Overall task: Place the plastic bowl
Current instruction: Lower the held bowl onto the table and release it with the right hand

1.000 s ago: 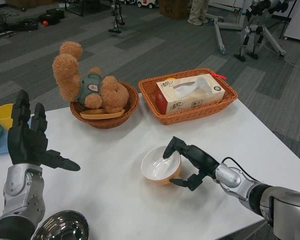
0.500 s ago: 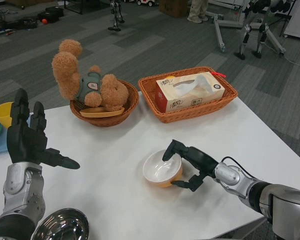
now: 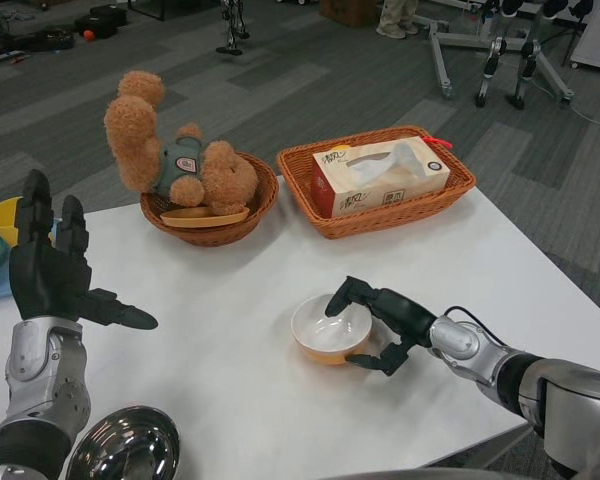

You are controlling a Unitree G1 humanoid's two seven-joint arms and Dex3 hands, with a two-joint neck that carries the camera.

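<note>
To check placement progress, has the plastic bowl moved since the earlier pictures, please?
Yes, slightly: the plastic bowl in the right hand has drawn away from the tissue basket, toward the robot.

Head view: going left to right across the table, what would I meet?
Left hand → round basket with teddy bear → plastic bowl → right hand. The tissue box basket sits farther back.

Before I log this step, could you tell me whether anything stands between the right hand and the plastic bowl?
No, nothing visible does. The right hand already holds the plastic bowl by its rim, on the white table.
</note>
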